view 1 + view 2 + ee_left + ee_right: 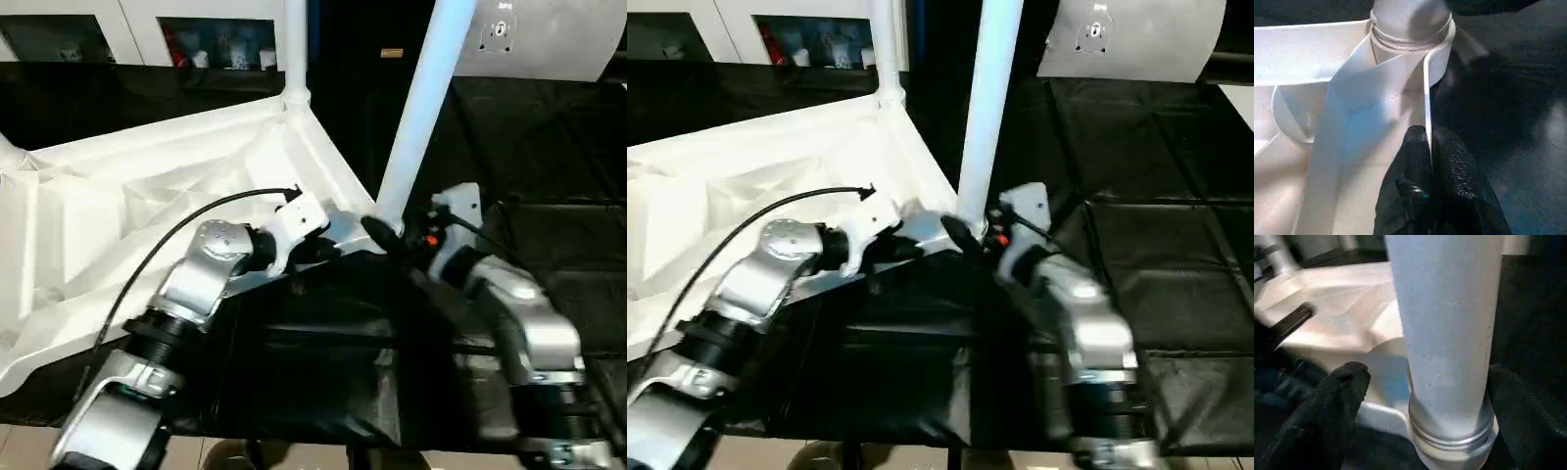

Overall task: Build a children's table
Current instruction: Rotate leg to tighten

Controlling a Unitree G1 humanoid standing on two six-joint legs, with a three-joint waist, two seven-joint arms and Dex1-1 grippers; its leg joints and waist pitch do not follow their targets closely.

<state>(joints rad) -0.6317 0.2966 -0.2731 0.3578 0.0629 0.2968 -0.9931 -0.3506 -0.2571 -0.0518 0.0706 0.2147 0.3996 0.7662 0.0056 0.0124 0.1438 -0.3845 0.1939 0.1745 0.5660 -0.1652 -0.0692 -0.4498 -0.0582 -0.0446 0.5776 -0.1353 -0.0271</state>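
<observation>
The white tabletop (pixel 147 186) lies upside down with its ribbed underside up. One white leg (pixel 295 49) stands upright in the far corner socket. A second leg (pixel 423 108) stands slightly tilted in the near right corner socket (pixel 1452 450). My left gripper (pixel 1428 137) is shut on the tabletop's thin rim wall just beside that socket. My right gripper (pixel 1432 391) is open around the base of the second leg. One of its black fingers (pixel 1342 396) sits on each side, with a gap to the leg on at least one side.
Black cloth (pixel 549 147) covers the work surface around and under the tabletop. A white cabinet with glass doors (pixel 196 39) stands at the back. A pale grey panel (pixel 549 39) is at the back right. My silver forearms cross the foreground.
</observation>
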